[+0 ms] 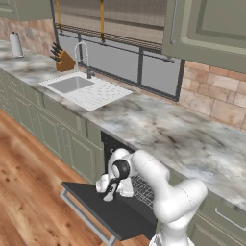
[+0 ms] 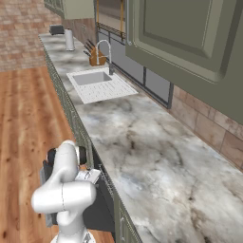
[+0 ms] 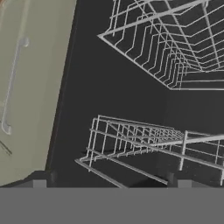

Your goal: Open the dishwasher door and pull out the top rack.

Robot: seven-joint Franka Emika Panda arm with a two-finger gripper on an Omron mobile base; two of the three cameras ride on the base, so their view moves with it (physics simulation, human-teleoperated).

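Note:
The dishwasher door (image 1: 113, 214) lies folded down flat, its silver bar handle (image 1: 81, 215) at the front edge. Inside the dark tub the top rack (image 3: 175, 39), a grid of thin white wire, shows at the upper right of the hand view. A second wire rack (image 3: 144, 140) sits lower, just ahead of the fingers. Some of the wire (image 1: 142, 188) also shows behind the arm. My gripper (image 1: 110, 194) hovers just above the door at the tub's mouth. It is open, both fingertips (image 3: 41, 183) spread wide with nothing between them.
Pale green cabinet doors (image 3: 26, 87) with bar handles flank the tub on the left. The marble counter (image 1: 168, 129) runs above, with a sink (image 1: 72, 85), a faucet and a knife block further left. Wood floor (image 1: 29, 182) lies in front of the door.

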